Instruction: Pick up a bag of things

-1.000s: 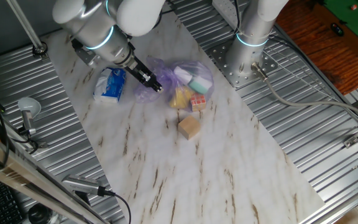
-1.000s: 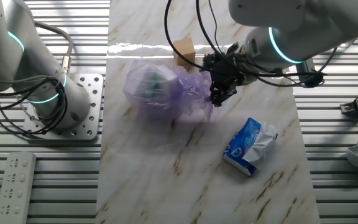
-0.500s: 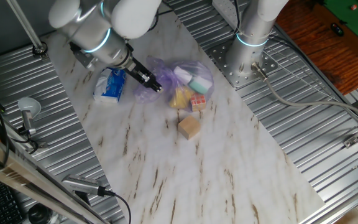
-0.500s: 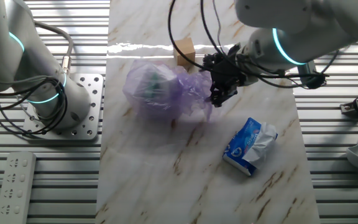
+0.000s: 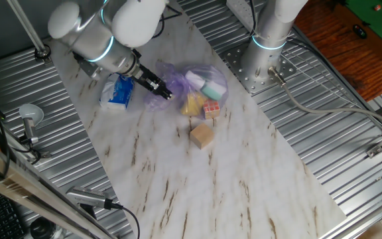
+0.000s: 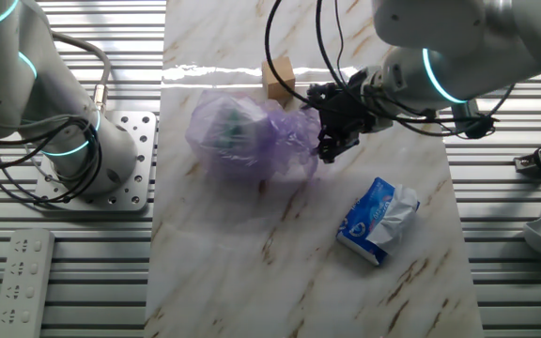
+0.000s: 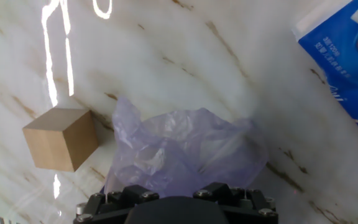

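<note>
A tan wooden cube [image 5: 202,137] sits on the marble table [image 5: 244,179], well apart from a blue-and-white packet [image 5: 117,91] lying flat. Ribbed metal panels [image 5: 350,153] flank the marble. A square metal base plate [image 6: 125,160] sits at one side, and a white power strip lies nearby.

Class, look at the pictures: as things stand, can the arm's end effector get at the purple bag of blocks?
Probably yes. The end effector is already at the bag's crumpled loose end, with nothing between them; the blue-and-white packet and wooden cube lie off to the sides.
</note>
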Available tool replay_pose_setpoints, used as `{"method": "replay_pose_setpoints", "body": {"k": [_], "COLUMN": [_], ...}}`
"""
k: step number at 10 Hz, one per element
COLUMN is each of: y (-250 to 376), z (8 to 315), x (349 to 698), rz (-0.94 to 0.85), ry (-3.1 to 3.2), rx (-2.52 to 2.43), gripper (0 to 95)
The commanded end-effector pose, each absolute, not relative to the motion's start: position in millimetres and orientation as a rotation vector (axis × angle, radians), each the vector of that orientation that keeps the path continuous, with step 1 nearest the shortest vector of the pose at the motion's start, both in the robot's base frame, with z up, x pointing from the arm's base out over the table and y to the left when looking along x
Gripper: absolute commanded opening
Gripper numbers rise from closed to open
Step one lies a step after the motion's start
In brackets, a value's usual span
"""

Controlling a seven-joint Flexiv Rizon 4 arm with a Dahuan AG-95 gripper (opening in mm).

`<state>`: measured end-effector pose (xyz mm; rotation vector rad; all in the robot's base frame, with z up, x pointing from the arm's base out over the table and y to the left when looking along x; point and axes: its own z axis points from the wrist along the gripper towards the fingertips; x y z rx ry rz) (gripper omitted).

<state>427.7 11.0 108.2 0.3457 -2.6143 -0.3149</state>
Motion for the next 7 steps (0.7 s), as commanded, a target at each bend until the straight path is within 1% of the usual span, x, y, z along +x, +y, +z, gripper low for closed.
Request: {"method": "replay_pose_setpoints", "body": {"k": [1,4,7], "y": [10,-1,-10], "z": [111,128,134], "x": [427,419,412], "rz": [-0.294,-0.287,-0.314], "ry": [-2.64,-2.706,-2.701], "rx": [0.308,0.218,0.204], "gripper": [76.0,76.0,76.0]}}
